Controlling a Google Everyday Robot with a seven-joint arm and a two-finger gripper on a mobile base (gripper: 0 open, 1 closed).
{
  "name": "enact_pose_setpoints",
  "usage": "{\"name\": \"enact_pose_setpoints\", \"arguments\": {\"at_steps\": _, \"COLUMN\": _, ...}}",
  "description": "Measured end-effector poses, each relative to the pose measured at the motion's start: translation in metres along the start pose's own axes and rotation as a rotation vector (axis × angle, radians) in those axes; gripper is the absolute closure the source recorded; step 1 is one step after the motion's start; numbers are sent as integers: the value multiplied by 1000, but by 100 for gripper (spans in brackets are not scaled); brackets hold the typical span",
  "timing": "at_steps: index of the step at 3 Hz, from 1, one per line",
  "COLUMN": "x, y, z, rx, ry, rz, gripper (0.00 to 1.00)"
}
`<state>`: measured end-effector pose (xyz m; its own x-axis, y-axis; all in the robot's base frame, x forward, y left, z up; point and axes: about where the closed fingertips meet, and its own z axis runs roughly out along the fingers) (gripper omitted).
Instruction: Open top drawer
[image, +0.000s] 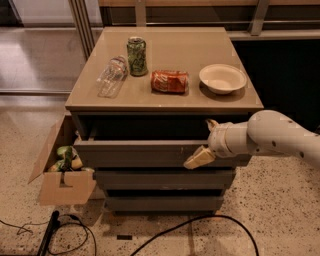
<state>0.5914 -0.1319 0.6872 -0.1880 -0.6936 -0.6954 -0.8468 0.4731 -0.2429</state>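
Observation:
The top drawer is the widest grey-brown front of the cabinet. It is pulled out a little, with a dark gap above it under the cabinet top. My gripper is at the right part of the drawer front, at its top edge. Its jaws stand apart: one pale finger lies against the outside of the front, and the other fingertip points up on the inner side. The white arm reaches in from the right. The drawer's inside is dark and hidden.
On the cabinet top are a green can, a clear plastic bottle on its side, a red can on its side and a white bowl. Two narrower drawers sit below. A cardboard box stands on the floor to the left, and cables lie in front.

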Motion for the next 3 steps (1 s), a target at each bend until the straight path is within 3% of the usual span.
{"name": "enact_pose_setpoints", "arguments": {"at_steps": 1, "x": 0, "y": 0, "z": 0, "rx": 0, "ry": 0, "rz": 0, "gripper": 19}}
{"name": "enact_pose_setpoints", "arguments": {"at_steps": 3, "x": 21, "y": 21, "z": 10, "rx": -30, "ry": -25, "rz": 24, "gripper": 65}}
